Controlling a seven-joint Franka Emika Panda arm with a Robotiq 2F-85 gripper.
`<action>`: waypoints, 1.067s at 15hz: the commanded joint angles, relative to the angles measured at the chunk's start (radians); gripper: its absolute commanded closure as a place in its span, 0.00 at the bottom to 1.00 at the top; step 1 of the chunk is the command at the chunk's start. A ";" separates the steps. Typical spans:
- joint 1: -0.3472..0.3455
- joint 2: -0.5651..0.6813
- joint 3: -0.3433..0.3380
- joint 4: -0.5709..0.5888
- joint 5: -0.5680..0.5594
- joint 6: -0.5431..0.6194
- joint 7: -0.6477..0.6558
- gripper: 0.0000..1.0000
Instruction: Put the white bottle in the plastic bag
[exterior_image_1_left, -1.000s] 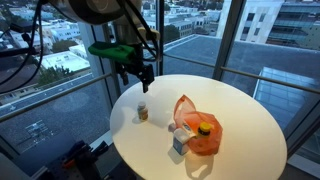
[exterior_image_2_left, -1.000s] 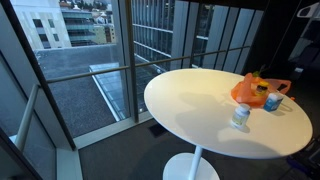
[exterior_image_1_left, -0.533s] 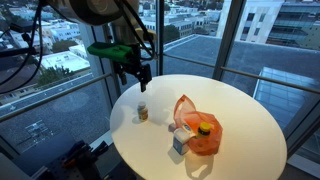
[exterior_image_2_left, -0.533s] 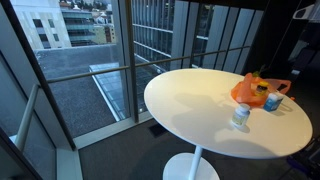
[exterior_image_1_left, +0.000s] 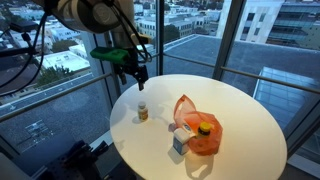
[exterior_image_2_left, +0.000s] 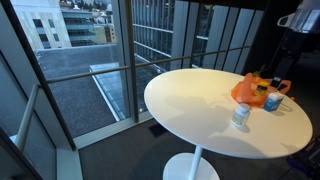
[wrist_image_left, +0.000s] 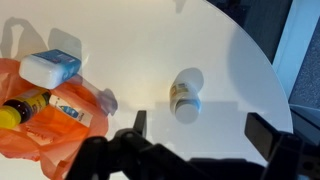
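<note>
Since the white bottle stands upright on the tabletop, clear of the orange plastic bag beside it, the fingers hang above it spread wide apart, seemingly lined up so a descent would straddle its body.

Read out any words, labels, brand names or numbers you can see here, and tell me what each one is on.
No text is legible in any view.
Small white bottle standing on the round white table: the label is blurred, unreadable.
White packet with blue and red print in the orange plastic bag: the print is too blurred to read.
White and blue box beside the bag: no readable markings.
</note>
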 joint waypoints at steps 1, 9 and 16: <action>0.009 0.096 0.013 0.044 -0.006 0.065 0.026 0.00; 0.009 0.306 0.012 0.132 -0.002 0.168 0.021 0.00; 0.011 0.418 0.012 0.178 -0.014 0.172 0.032 0.00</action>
